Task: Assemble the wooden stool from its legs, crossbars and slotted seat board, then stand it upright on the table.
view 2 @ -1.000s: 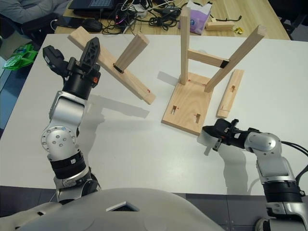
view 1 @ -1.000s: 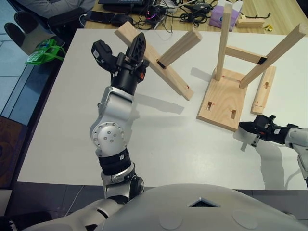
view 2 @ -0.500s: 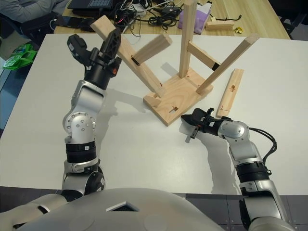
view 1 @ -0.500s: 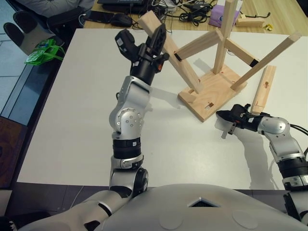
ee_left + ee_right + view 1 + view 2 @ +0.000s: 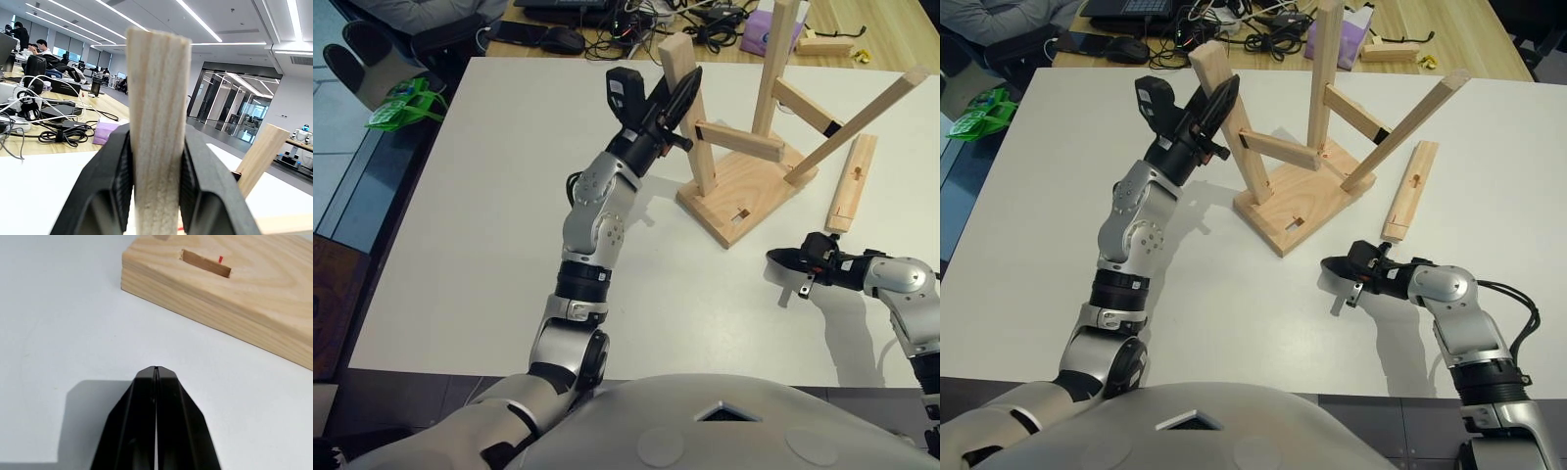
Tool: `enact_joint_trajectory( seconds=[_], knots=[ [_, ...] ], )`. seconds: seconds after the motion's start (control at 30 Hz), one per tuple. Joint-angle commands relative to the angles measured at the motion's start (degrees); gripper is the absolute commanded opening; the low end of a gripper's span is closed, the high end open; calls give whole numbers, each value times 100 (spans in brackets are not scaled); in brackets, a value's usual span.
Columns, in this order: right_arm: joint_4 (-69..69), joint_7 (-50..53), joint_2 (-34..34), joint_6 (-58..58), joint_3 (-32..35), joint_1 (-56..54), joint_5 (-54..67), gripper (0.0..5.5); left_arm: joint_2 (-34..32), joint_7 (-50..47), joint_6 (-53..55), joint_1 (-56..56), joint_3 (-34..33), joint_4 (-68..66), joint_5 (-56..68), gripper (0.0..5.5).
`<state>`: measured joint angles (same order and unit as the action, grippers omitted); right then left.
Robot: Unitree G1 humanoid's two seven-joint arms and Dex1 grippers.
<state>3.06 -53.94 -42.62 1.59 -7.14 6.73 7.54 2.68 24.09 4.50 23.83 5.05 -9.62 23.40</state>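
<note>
Left gripper pinched a leg standing on the board; right gripper sat pressed together, empty; leg-fitting step, likely; next, press it squarely into its slot.

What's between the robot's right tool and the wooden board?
Only bare table, plain in the right wrist view; the shut tool sits apart from the board.

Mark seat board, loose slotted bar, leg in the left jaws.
seat board (image 5: pixel 759 186): left eye view, bare top face.
loose slotted bar (image 5: pixel 847 191): left eye view, mid-length.
held leg (image 5: pixel 159 98): left wrist view, front face, mid-height.
</note>
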Motion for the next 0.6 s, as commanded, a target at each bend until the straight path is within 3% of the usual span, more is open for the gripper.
enact_joint_trajectory(
  seconds=[0.03, 0.6],
  knots=[
    [91, 90, 50, 188, -39, 107, -118, 0, 70, -29, -159, -117, 183, -280, -404, 102],
    [28, 157, 209, 265, -18, 150, -72, 0, -321, 695, -362, 125, 229, -106, -625, 102]
  ],
)
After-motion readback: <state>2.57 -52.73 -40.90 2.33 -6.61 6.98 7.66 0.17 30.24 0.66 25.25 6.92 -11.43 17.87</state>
